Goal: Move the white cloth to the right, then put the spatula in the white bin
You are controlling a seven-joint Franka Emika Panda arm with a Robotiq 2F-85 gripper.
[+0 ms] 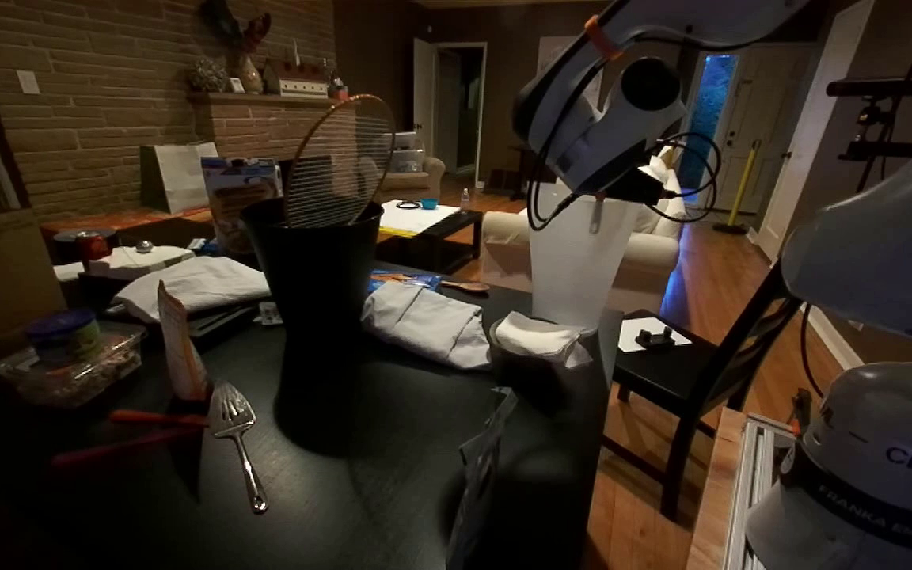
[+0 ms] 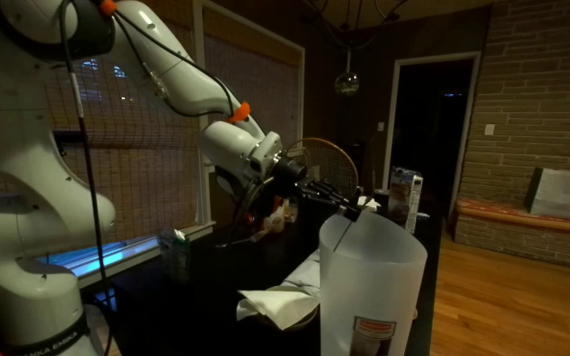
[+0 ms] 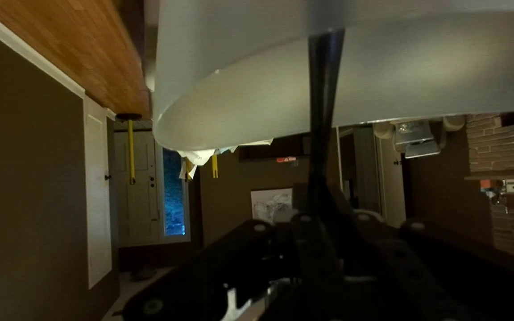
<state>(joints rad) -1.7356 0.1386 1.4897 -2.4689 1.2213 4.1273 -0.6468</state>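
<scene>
The white bin (image 2: 371, 291) is tall and translucent. It stands upright near the table edge in both exterior views (image 1: 575, 269) and fills the top of the wrist view (image 3: 239, 98). My gripper (image 2: 352, 211) is at the bin's rim, shut on the dark spatula (image 2: 343, 236). The spatula slants down inside the bin opening; it also shows in the wrist view (image 3: 324, 76), its far end blurred behind the bin wall. A white cloth (image 1: 539, 336) lies in a bowl beside the bin, also in an exterior view (image 2: 280, 304). A folded whitish cloth (image 1: 424, 324) lies next to it.
A black bin (image 1: 317, 261) with a racket (image 1: 341, 158) stands behind the cloths. A silver slotted server (image 1: 233, 412), red-handled tool (image 1: 157, 418), standing packet (image 1: 183, 348) and foil bag (image 1: 481, 467) are on the table. A chair (image 1: 685, 380) stands beside it.
</scene>
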